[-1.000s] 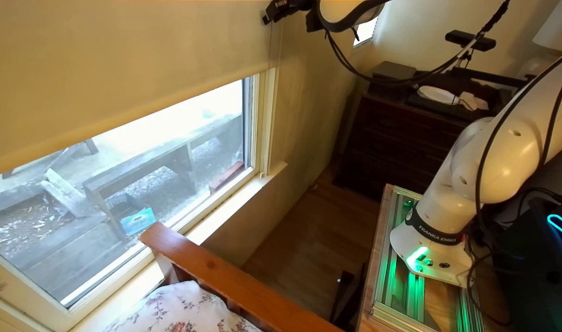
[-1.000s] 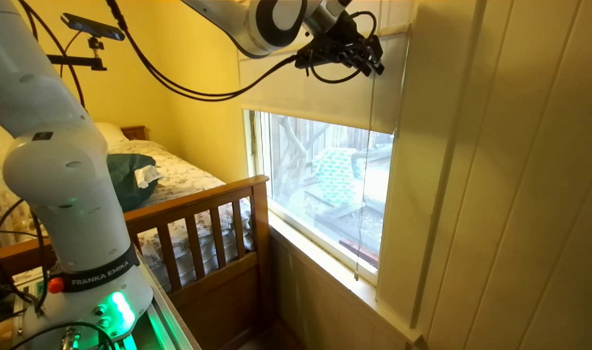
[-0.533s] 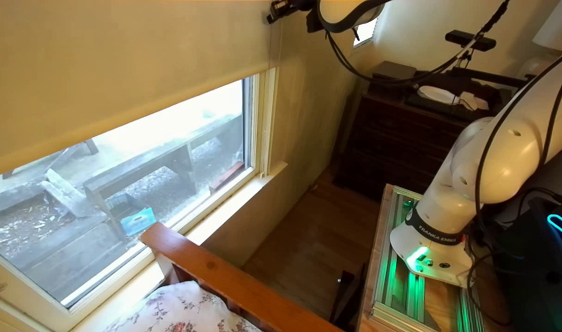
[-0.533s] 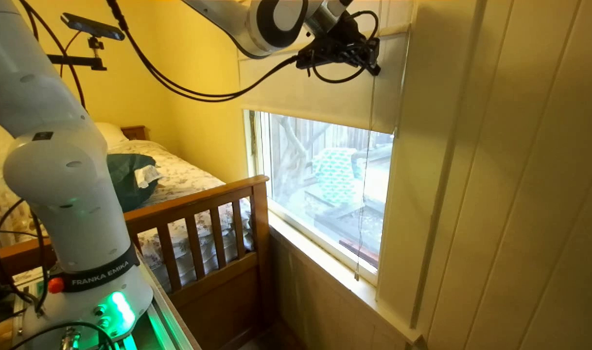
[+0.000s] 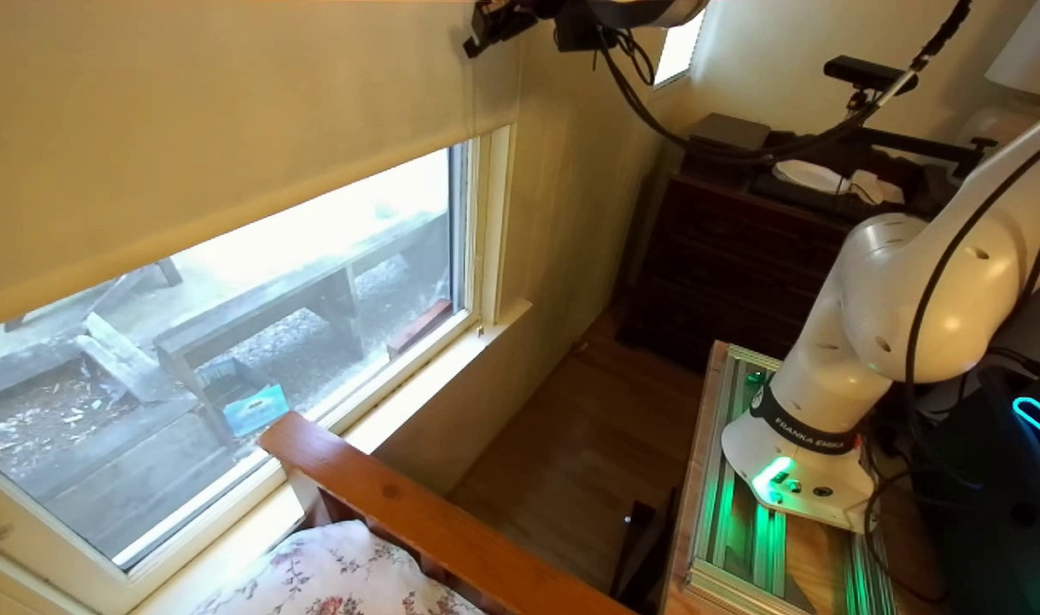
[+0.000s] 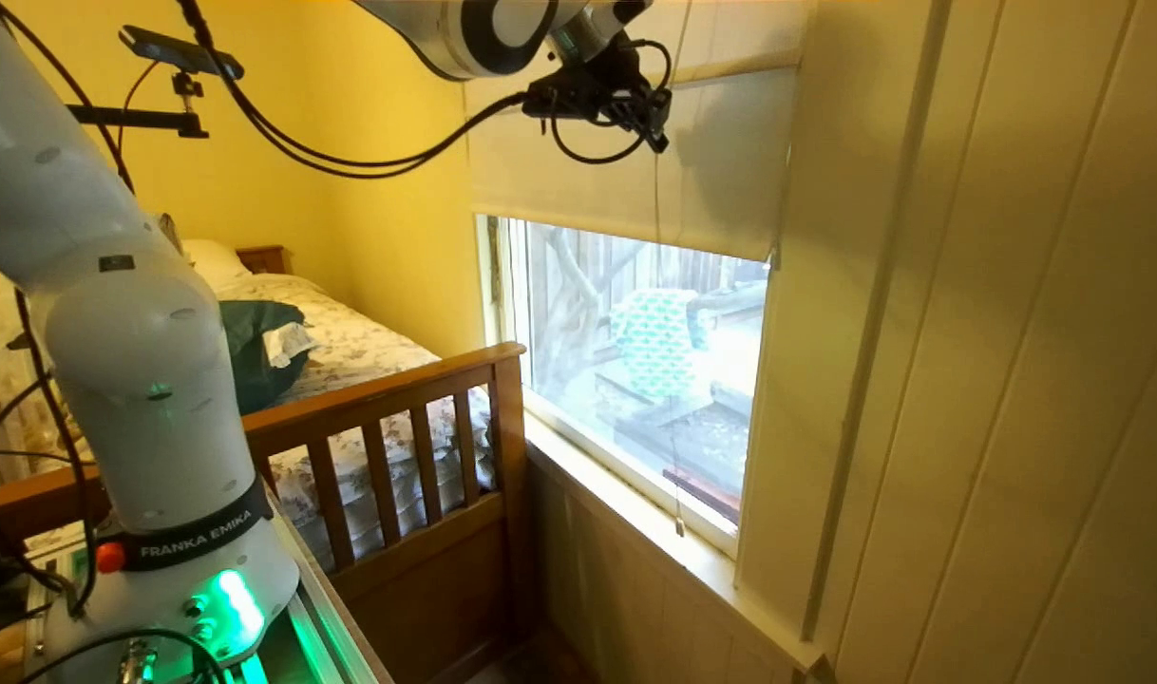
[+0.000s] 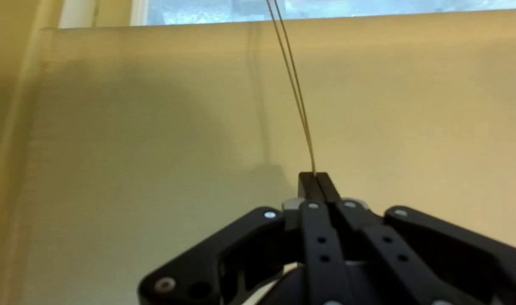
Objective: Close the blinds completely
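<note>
The blinds [image 5: 230, 128] are a cream-beige fabric shade over the upper part of the window, also in an exterior view [image 6: 578, 176] and the wrist view [image 7: 156, 127]. Their straight lower edge hangs above bare glass. Their top is out of view. My gripper [image 7: 314, 174] is shut on a thin doubled cord [image 7: 294, 80], in front of the fabric. In both exterior views the gripper [image 5: 471, 47] [image 6: 658, 142] is near the top of the picture, in from the shade's side edge. The cord [image 6: 656, 204] hangs down to a small tassel [image 6: 679, 526] near the sill.
The window sill [image 6: 626, 494] runs below the glass. A wooden bed footboard [image 6: 388, 389] stands close to the window. A panelled wall [image 6: 968, 380] borders the window's side. A dark dresser [image 5: 733, 248] stands by the far wall. Cables [image 6: 379, 171] hang loosely from the arm.
My gripper has moved along the window, away from the shade's side edge and toward the bed side, shut on the cord. The cord and tassel have shifted with it. The shade's lower edge looks unchanged.
</note>
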`<control>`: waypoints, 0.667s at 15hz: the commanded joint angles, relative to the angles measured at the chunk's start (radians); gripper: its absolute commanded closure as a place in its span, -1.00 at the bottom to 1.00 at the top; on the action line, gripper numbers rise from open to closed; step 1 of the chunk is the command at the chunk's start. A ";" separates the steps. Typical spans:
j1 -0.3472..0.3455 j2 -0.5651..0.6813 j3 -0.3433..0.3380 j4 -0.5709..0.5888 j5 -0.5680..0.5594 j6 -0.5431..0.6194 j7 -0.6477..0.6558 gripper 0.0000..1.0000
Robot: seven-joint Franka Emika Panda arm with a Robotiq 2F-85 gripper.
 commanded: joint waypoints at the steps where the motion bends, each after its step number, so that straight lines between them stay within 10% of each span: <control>1: 0.118 -0.109 0.005 -0.075 0.137 -0.128 -0.035 0.99; 10: 0.225 -0.172 0.036 -0.091 0.282 -0.249 -0.016 0.98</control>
